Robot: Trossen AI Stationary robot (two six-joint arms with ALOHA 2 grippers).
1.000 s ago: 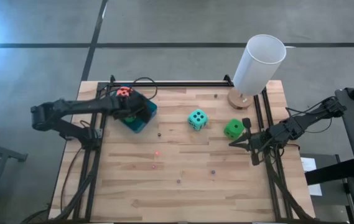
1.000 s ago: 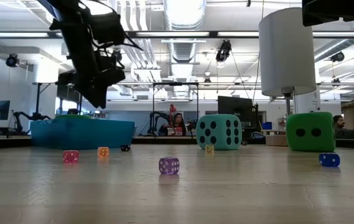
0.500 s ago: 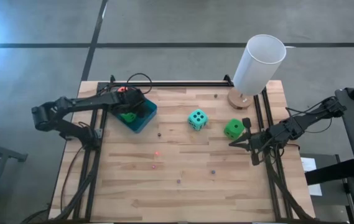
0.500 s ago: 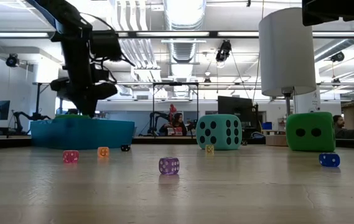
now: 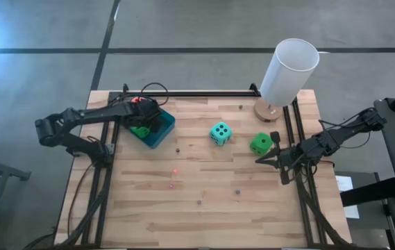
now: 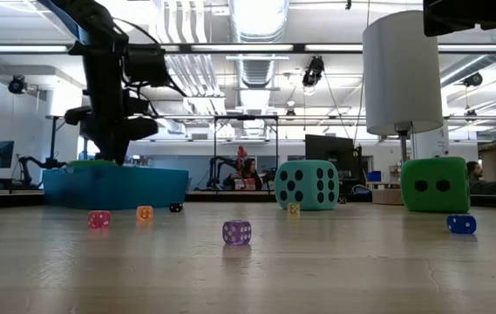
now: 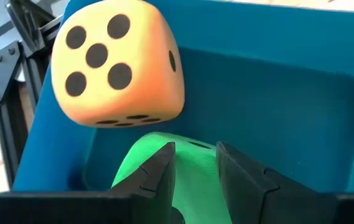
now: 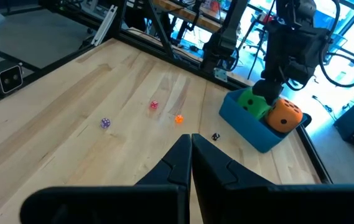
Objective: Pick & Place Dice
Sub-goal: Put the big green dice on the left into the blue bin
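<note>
The blue tray [image 5: 162, 136] stands at the table's far left. In it lie the orange-red die [image 7: 117, 62] and one green die [image 7: 140, 169], also seen in the right wrist view [image 8: 251, 101]. My left gripper [image 7: 195, 152] points down over that green die, its fingers a narrow gap apart. The teal die [image 5: 219, 132] and the second green die [image 5: 260, 144] rest on the table at centre right. My right gripper [image 5: 263, 160] is shut and empty, just near of the second green die. My left gripper comes from above, pointing down, and its fingertips [image 7: 164, 163] stand at the top of the green die in the tray. I cannot tell whether they touch it.
A tall white cylinder on a round wooden base [image 5: 289, 69] stands at the far right. Several tiny coloured dice lie scattered on the table, among them a purple one [image 6: 237, 231] and a pink one [image 6: 98, 219]. Black rails run along the left, right and far edges.
My left gripper has turned a little and has moved a little left over the tray, at the green die there. The green die in the tray has also moved a little left; the other dice have stayed in place.
</note>
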